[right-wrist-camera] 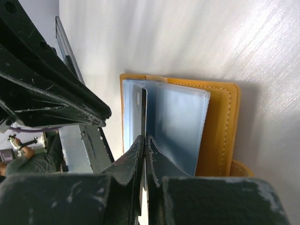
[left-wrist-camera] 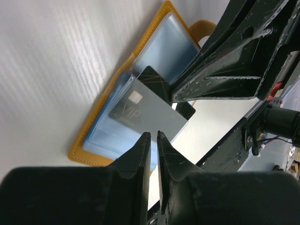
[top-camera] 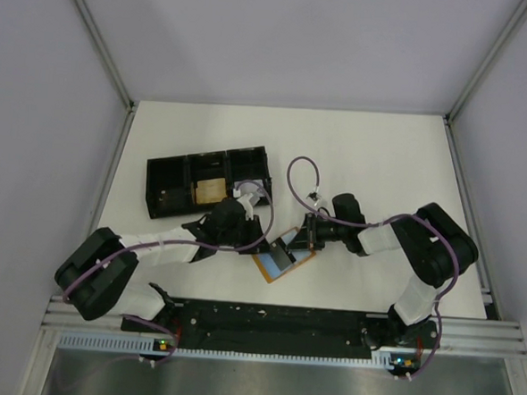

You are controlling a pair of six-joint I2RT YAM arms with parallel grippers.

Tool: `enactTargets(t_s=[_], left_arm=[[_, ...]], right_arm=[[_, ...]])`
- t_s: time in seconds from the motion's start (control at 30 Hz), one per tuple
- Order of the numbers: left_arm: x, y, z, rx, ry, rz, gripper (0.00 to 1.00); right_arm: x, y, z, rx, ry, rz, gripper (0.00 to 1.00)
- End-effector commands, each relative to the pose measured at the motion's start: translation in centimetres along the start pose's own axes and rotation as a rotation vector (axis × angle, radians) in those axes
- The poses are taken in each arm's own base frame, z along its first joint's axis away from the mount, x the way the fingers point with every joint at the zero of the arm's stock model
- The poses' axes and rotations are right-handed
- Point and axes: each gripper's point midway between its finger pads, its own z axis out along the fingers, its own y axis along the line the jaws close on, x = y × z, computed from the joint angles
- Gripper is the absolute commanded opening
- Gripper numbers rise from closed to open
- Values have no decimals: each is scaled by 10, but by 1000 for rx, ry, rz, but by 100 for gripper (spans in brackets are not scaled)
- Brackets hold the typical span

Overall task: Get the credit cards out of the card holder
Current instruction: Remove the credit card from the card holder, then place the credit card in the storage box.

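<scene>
The orange-tan card holder (top-camera: 268, 268) lies open on the table, its pale blue sleeves showing in the left wrist view (left-wrist-camera: 117, 126) and the right wrist view (right-wrist-camera: 220, 122). My right gripper (right-wrist-camera: 146, 138) is shut on a grey credit card (left-wrist-camera: 145, 112) marked VIP, seen edge-on in its own view (right-wrist-camera: 144, 112), and holds it partly out over the sleeves. In the top view the right gripper (top-camera: 296, 246) is at the holder's right side. My left gripper (left-wrist-camera: 152, 134) has its jaws almost together and empty, just short of that card's near edge; it is left of the holder (top-camera: 261, 236).
A black three-compartment tray (top-camera: 171, 169) stands behind the left arm with a tan item in its middle compartment. Grey walls enclose the white table on three sides. The black rail (top-camera: 274, 319) with the arm bases runs along the near edge.
</scene>
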Motion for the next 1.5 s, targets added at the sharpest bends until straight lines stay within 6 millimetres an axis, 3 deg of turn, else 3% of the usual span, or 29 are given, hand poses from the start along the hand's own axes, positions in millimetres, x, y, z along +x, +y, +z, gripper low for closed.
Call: enactTargets(t_s=[0.0, 0.17, 0.37, 0.5, 0.57, 0.7, 0.77, 0.97, 1.23, 1.33, 1.47], left_arm=[[-8, -19, 11, 71, 26, 16, 11], [12, 2, 16, 9, 103, 4, 0], [27, 17, 20, -25, 150, -10, 0], [28, 18, 21, -30, 152, -9, 0], [27, 19, 21, -32, 151, -7, 0], [28, 22, 18, -48, 150, -1, 0], [30, 23, 17, -53, 154, 5, 0], [33, 28, 13, -68, 153, 12, 0], [28, 24, 9, -59, 123, 30, 0], [13, 12, 1, -29, 64, 71, 12], [-22, -16, -21, 25, -86, 188, 46]], right_arm=[[-8, 7, 3, -34, -9, -50, 0], [-8, 7, 4, -30, -10, -53, 0], [-5, 7, 5, -35, 5, -47, 14], [-5, 8, 8, -37, 15, -48, 16], [-4, 8, 9, -37, 23, -47, 16], [-5, 8, 8, -28, 15, -58, 0], [-7, 7, 5, -17, 13, -63, 0], [-32, -5, -20, 87, -64, -97, 0], [-66, 7, -48, 212, -121, -213, 0], [-74, 24, -60, 214, -142, -273, 0], [-71, 48, -72, 173, -143, -339, 0]])
